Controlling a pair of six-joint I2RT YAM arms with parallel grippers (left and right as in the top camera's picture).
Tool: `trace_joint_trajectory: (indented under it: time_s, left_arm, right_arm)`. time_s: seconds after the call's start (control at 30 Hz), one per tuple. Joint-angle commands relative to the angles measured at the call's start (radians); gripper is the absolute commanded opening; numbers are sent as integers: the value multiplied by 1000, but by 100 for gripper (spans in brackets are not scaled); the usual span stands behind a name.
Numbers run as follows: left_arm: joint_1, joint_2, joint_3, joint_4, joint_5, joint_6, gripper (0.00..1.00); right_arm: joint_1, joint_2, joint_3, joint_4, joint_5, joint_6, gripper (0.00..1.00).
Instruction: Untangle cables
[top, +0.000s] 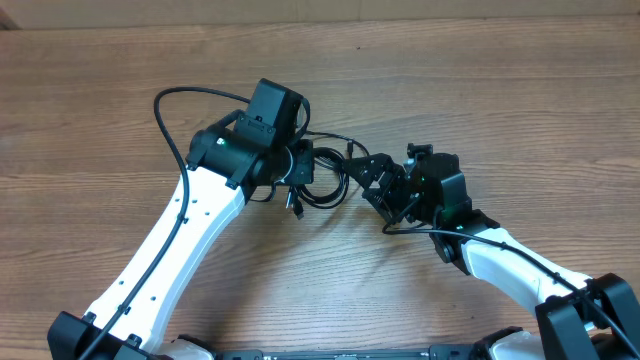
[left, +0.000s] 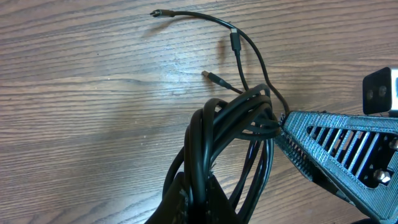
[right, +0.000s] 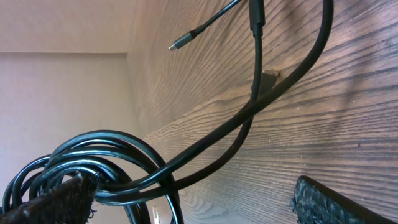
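Observation:
The cables are a knotted bundle of thin black loops held up above the wooden table between the two grippers. My left gripper is shut on several strands of the bundle; the pinch shows at the bottom of the left wrist view. Loose ends with small plugs trail away over the table. My right gripper is open wide just right of the bundle. In the right wrist view the loops lie against its left finger, and two strands run off toward a plug tip.
The wooden table stretches all around. The right gripper's ribbed black finger lies close to the bundle in the left wrist view. A thicker black arm cable arcs off the left arm.

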Motion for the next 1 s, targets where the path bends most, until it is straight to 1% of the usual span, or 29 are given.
trace_joint_trajectory:
  time_s: [0.0, 0.07, 0.2, 0.37, 0.43, 0.53, 0.63, 0.77, 0.9, 0.97]
  left_arm:
    - [0, -24, 19, 5, 19, -11, 4]
    - [0, -24, 19, 5, 19, -11, 4]
    - [0, -24, 19, 5, 19, -11, 4]
    - [0, -24, 19, 5, 19, -11, 4]
    - [0, -24, 19, 5, 19, -11, 4]
    - [0, -24, 19, 5, 18, -10, 4]
    - [0, -24, 19, 5, 18, -2, 4]
    - [0, -24, 19, 5, 18, 27, 4]
    - [0, -25, 19, 3, 18, 67, 4]
    - [0, -25, 19, 0, 15, 90, 4]
  right_arm:
    - [4, 6, 7, 31, 50, -8, 100]
    - [4, 6, 8, 58, 58, -8, 100]
    - [4, 6, 8, 59, 59, -13, 100]
    - [4, 4, 47, 47, 7, -107, 100]
    - [4, -3, 122, -63, -1, -120, 100]
    - [4, -11, 247, -256, 0, -220, 100]
    - [4, -11, 358, -447, 0, -237, 100]
    - [4, -11, 419, -557, 0, -232, 100]
    - [3, -11, 428, -607, 0, -177, 100]
    - [3, -11, 428, -616, 0, -172, 100]
